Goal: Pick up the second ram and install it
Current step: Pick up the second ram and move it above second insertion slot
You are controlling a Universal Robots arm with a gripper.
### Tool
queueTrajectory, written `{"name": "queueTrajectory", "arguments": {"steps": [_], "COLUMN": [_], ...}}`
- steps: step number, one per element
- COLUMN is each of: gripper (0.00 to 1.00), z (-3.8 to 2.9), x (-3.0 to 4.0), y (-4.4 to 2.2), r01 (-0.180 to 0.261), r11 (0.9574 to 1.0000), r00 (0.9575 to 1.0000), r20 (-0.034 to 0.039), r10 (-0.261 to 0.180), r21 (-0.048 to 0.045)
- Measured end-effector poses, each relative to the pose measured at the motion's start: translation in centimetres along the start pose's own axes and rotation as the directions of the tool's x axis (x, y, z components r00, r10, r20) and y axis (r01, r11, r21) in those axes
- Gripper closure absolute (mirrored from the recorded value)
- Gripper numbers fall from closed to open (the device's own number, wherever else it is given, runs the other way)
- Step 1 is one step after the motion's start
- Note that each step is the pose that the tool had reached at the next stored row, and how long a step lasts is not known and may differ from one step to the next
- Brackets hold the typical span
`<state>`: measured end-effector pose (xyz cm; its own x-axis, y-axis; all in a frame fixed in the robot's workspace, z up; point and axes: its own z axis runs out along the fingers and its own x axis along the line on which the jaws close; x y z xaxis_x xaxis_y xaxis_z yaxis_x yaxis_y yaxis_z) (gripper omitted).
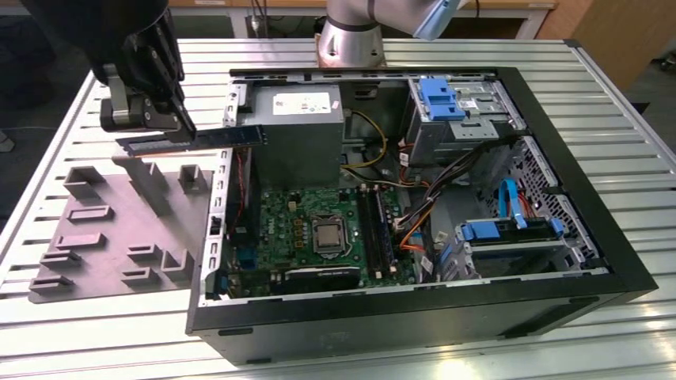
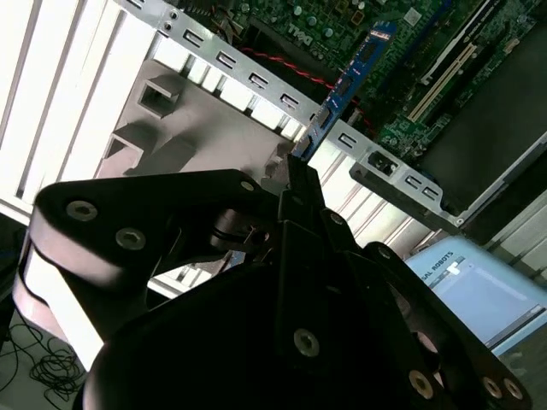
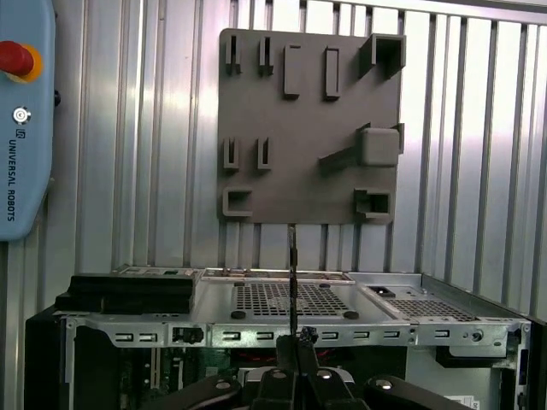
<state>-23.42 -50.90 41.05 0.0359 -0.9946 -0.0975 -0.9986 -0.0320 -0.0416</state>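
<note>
Gripper [image 1: 174,131] pinching the ram [image 1: 230,136] near its middle, stick held on edge and roughly level, high over the case [image 1: 370,336] at its side wall on the exterior view's left. Crossing that wall: blue-labelled end just inside the case, gripped middle and other end outside it, above the fixture [image 1: 106,214] lying beside the case. Well apart from the slots [image 1: 378,226] down inside the case. Likely trouble from here: overhang on both sides of the pinch, hence a chance of swivel or sag on any knock; risk of snagging the case wall, or the cables [image 1: 419,226] inside the case beside the slots, on a low carry; jamming rather than seating if tilted or reversed. Hard to make out: actual contact on the stick, masked by the gripper's own body in both wrist views; slot latches and any stick already seated in the case, too small to tell.
</note>
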Motion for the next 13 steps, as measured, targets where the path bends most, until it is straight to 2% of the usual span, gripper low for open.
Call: {"name": "queueTrajectory", "arguments": {"steps": [13], "gripper": [0.88], "z": [0.06], "x": [0.06], "y": [-1.64], "r01": [0.000], "r11": [1.0000], "r00": [1.0000], "r20": [-0.0001], "r10": [0.000], "r21": [-0.0001]}}
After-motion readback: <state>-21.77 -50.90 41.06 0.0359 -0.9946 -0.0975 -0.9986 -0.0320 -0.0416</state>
